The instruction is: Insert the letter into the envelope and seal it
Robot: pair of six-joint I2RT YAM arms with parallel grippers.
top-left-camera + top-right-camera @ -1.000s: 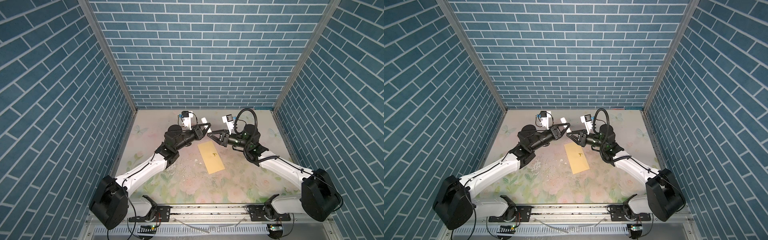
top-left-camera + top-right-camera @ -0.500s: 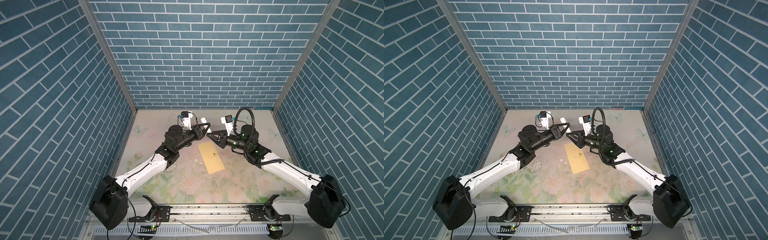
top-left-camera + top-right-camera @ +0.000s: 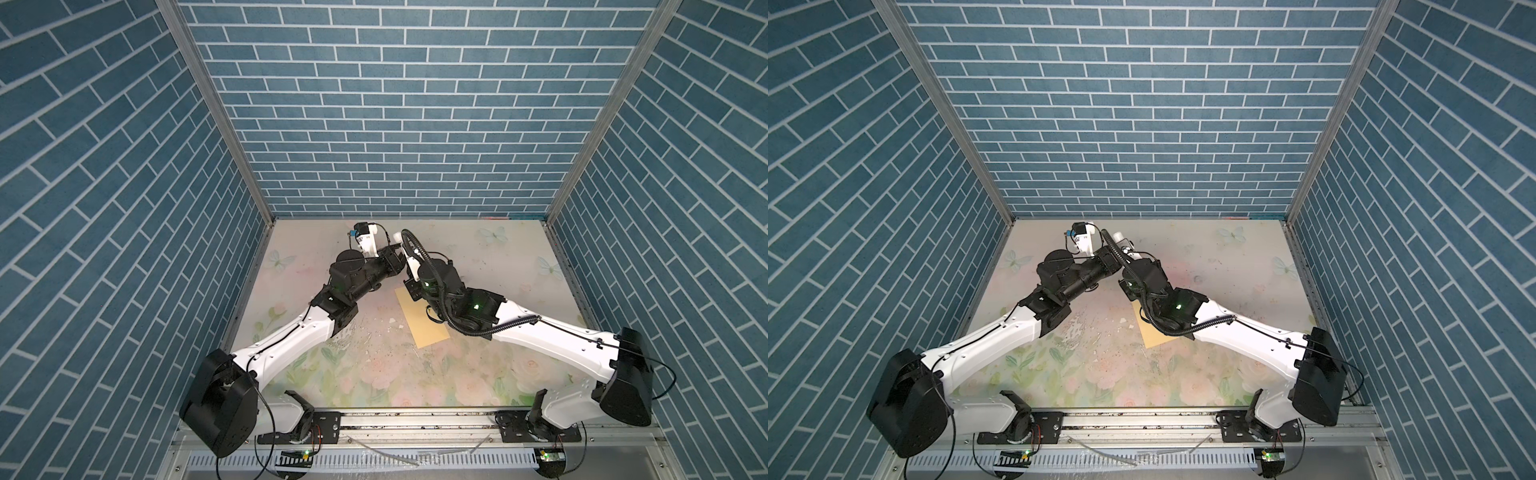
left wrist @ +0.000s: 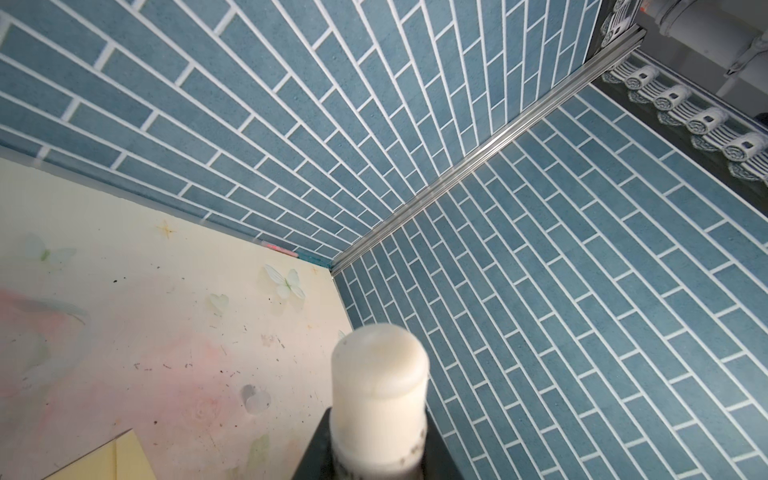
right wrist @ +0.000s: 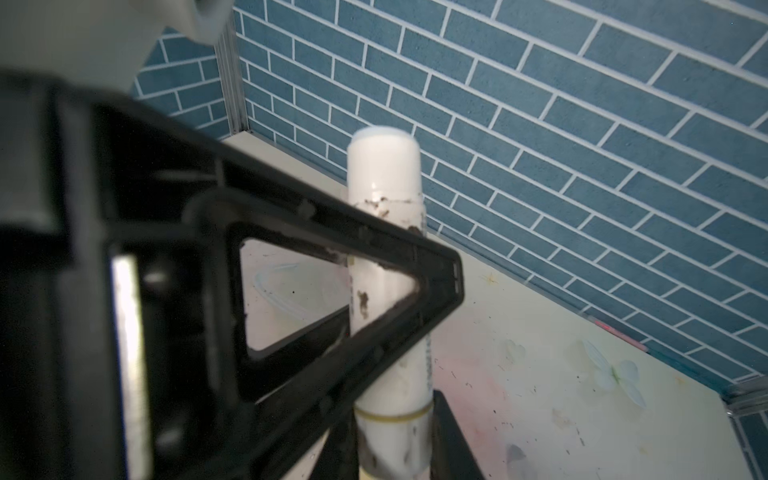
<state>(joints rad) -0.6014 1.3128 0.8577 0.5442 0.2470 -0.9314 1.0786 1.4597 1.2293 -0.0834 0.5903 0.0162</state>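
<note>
The yellow-tan envelope lies flat mid-table in both top views, its far end under my right arm; one corner shows in the left wrist view. The letter is out of view. A white glue stick stands up in the air between both grippers. My left gripper is shut on it. Its triangular black finger crosses the stick in the right wrist view. My right gripper is shut on the stick's lower end, below a yellowish ring.
The floral table mat carries small white scraps and specks left of the envelope. Blue brick walls close in the back and both sides. A thin pink strip lies along the foot of the back wall.
My right arm's wrist has swung left, closing up against the left gripper and now covering the envelope's far end. The left arm and the envelope have stayed put.
</note>
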